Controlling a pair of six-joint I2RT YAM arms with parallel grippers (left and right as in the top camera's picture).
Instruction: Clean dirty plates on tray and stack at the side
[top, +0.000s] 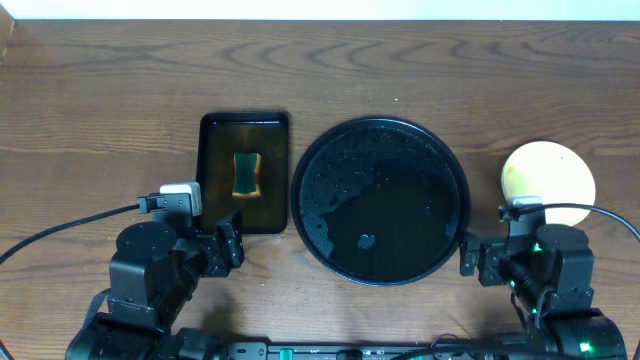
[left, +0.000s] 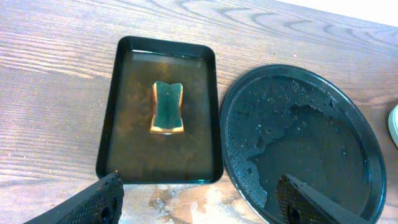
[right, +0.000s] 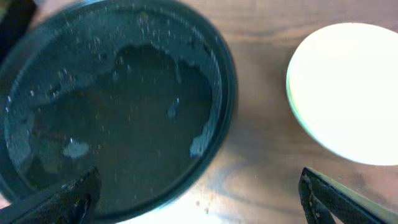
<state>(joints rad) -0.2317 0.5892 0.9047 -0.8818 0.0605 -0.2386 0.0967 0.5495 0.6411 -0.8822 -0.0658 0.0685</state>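
One wet round black tray. One pale yellow plate just right of it. One sponge lies in one rectangular tray. Left gripper and right gripper are both released, fingers spread wide.

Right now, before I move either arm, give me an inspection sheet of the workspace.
Surface: wooden table, bare wood, with a pale smear in front of the trays.
Job's things: round black tray wet, with no plates on it; pale yellow plate on the table to its right, and I cannot tell if others lie beneath it.
Clutter: rectangular black tray holding brownish water and a sponge.
Claws: left claw open, empty; right claw open, empty.
Cables: black cable runs off the left edge; second cable at the right edge.
Surroundings: nothing seen.
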